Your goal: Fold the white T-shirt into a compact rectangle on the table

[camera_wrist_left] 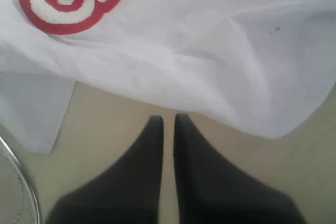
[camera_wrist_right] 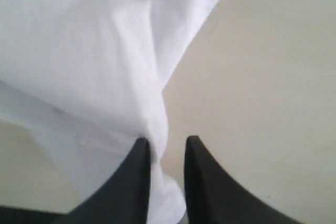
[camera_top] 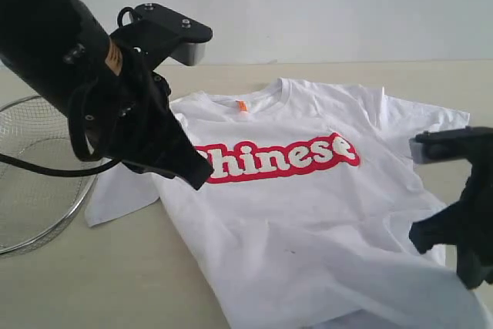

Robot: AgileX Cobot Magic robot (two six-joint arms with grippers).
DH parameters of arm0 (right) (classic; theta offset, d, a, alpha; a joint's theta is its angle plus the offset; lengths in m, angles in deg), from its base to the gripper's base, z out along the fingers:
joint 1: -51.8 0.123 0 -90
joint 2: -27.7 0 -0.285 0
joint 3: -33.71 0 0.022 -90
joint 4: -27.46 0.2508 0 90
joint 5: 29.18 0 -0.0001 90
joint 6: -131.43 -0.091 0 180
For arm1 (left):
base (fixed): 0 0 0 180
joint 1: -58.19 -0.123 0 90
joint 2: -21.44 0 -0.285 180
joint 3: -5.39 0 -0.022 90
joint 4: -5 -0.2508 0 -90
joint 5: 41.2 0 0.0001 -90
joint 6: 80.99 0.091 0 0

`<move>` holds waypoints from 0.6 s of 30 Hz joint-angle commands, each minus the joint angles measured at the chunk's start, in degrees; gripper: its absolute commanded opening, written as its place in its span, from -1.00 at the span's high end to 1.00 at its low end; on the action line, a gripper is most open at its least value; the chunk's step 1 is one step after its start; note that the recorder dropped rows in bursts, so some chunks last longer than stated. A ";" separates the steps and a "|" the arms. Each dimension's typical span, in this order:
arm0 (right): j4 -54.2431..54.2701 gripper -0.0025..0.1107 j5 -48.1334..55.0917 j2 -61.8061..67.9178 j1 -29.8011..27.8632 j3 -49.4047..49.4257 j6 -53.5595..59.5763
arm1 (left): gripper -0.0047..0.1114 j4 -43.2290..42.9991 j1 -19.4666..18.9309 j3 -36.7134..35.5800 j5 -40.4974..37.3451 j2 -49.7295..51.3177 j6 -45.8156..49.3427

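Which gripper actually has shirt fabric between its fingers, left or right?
The right gripper: a fold of the white T-shirt runs between its fingers. The left gripper is shut over bare table, short of the hem.

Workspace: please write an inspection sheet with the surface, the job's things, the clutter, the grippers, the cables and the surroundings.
Surface: pale table, bare where visible.
Job's things: white T-shirt lies print up, unfolded and wrinkled.
Clutter: wire-mesh basket beside one sleeve.
Grippers: left gripper shut, empty, over the table near the shirt's edge; right gripper has a fold of the shirt between its parted fingers, grip uncertain.
Cables: black cable hangs from the left arm over the basket.
Surroundings: plain white wall.
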 commanded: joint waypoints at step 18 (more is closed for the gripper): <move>3.37 0.96 -23.55 10.50 -0.05 -8.14 0.56 | 0.84 -10.13 -10.30 15.31 10.35 24.33 -0.16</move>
